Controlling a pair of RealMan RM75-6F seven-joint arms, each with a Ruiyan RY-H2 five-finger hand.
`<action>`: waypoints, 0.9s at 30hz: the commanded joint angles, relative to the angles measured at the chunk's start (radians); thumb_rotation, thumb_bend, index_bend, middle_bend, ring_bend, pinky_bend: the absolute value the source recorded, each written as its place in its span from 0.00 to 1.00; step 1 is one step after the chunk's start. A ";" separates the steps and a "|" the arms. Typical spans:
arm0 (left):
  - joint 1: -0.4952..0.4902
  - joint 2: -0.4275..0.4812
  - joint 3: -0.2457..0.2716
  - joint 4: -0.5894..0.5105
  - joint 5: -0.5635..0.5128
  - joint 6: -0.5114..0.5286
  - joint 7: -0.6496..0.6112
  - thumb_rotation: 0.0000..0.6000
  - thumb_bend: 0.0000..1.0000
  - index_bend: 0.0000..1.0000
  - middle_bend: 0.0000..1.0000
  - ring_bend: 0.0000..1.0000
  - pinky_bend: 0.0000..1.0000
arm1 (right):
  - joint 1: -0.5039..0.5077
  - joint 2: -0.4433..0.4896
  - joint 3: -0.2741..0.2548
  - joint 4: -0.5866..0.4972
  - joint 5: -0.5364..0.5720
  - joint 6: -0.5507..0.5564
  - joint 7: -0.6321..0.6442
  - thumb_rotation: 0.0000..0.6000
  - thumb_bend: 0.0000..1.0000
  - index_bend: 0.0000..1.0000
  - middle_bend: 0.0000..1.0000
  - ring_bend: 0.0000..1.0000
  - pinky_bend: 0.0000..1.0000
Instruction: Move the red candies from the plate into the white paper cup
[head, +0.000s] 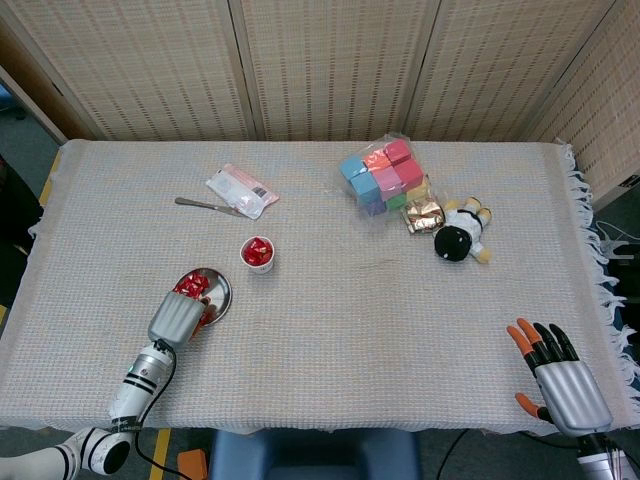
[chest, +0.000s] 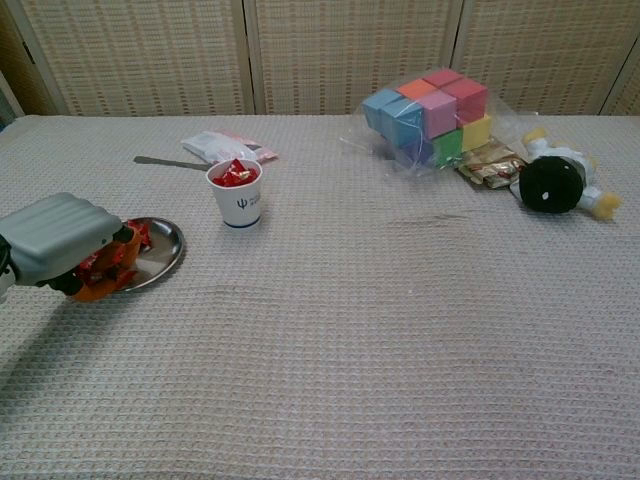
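A small metal plate (head: 222, 285) (chest: 166, 252) with red candies (head: 188, 286) (chest: 139, 235) lies at the front left of the table. My left hand (head: 176, 317) (chest: 58, 238) hangs over the plate's near side, fingers curled down around a red candy (chest: 103, 268). The white paper cup (head: 258, 254) (chest: 236, 197) stands just behind and to the right of the plate, with red candies inside it. My right hand (head: 556, 376) hovers over the front right corner, fingers spread, holding nothing; only the head view shows it.
A metal knife (head: 205, 206) (chest: 165, 162) and a pink-white packet (head: 242, 190) (chest: 220, 146) lie behind the cup. A bag of coloured cubes (head: 385, 175) (chest: 430, 115), gold-wrapped sweets (head: 425, 215) and a black plush toy (head: 460, 234) (chest: 553, 183) sit at the back right.
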 joint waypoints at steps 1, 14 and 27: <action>0.001 0.007 -0.002 -0.010 0.001 0.004 -0.002 1.00 0.39 0.56 0.67 0.72 1.00 | -0.001 0.000 0.000 0.000 -0.001 0.001 -0.001 1.00 0.11 0.00 0.00 0.00 0.00; -0.034 0.073 -0.083 -0.142 0.010 0.057 -0.002 1.00 0.39 0.57 0.67 0.72 1.00 | 0.001 0.002 0.003 0.001 0.004 0.000 0.008 1.00 0.11 0.00 0.00 0.00 0.00; -0.246 -0.041 -0.244 -0.049 -0.063 -0.035 0.104 1.00 0.40 0.56 0.65 0.72 1.00 | 0.012 0.000 0.016 0.000 0.044 -0.026 0.001 1.00 0.11 0.00 0.00 0.00 0.00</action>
